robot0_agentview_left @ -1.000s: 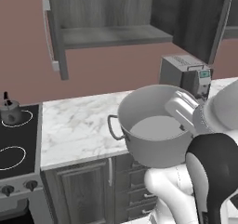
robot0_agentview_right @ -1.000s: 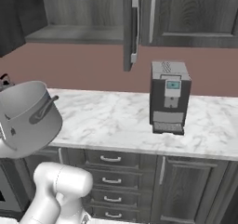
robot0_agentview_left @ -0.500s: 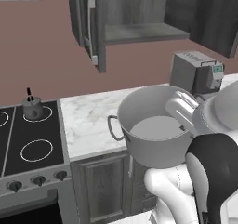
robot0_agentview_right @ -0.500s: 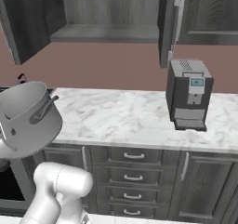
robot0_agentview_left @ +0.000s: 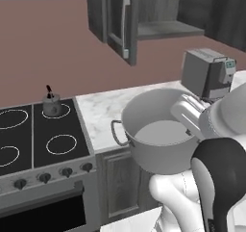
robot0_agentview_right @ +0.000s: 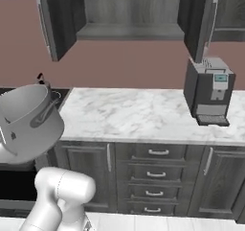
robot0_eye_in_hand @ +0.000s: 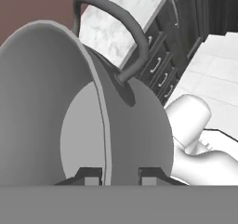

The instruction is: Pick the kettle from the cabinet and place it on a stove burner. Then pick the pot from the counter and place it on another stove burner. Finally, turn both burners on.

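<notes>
1. Pot (robot0_agentview_left: 158, 135) first: you have it off the counter (robot0_agentview_right: 139, 112), hanging in the air in front of the drawers, just right of the cooktop (robot0_agentview_left: 43, 135).
2. Your gripper (robot0_eye_in_hand: 112, 174) is clamped on the pot's rim, one fingertip (robot0_eye_in_hand: 90, 173) inside the wall and the other outside (the hand view shows the rim running straight between them).
3. The pot tips a little, its open mouth leaning toward the cooktop side, with one loop handle (robot0_agentview_left: 117, 132) pointing that way.
4. The kettle (robot0_agentview_left: 51, 103) already sits on the cooktop's back right burner, so that step looks done and you are in the second one, carrying the pot over.
5. Next, I'd judge, you need to bring the pot left over the cooktop and set it level on a free ring; the front right burner (robot0_agentview_left: 62, 143) is nearest.
6. Keep clear of the kettle as you lower (the pot is far wider than that ring), then let go and move on to the knobs (robot0_agentview_left: 53, 174) along the cooktop's front edge.
</notes>
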Motion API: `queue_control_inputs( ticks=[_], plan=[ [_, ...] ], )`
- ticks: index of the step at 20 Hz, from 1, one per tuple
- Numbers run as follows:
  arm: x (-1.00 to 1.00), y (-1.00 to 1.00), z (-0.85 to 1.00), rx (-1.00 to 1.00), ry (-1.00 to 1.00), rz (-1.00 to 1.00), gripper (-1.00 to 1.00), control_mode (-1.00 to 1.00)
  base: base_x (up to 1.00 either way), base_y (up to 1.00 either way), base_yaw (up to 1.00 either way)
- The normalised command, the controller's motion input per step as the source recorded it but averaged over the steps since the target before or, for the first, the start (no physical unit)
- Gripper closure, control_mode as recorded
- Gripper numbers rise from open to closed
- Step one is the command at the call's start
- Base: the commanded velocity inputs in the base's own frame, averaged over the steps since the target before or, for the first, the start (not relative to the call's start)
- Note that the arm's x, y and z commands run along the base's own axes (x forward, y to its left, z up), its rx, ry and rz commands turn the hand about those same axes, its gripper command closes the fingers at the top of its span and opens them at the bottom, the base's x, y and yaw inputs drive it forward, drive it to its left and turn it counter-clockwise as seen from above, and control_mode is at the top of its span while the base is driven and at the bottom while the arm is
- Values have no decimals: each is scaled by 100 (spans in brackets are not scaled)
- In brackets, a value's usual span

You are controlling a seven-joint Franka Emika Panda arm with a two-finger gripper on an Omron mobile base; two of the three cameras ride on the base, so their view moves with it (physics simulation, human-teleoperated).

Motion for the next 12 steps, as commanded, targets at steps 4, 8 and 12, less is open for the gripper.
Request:
queue_control_inputs(
  ticks=[4, 8, 12],
  plan=[
    [0, 0, 0, 0, 0, 0, 100, 100, -32, 57, -12],
    [0, 0, 0, 0, 0, 0, 100, 100, -16, 63, -11],
    [0, 0, 0, 0, 0, 0, 100, 100, -10, 64, -12]
  ],
)
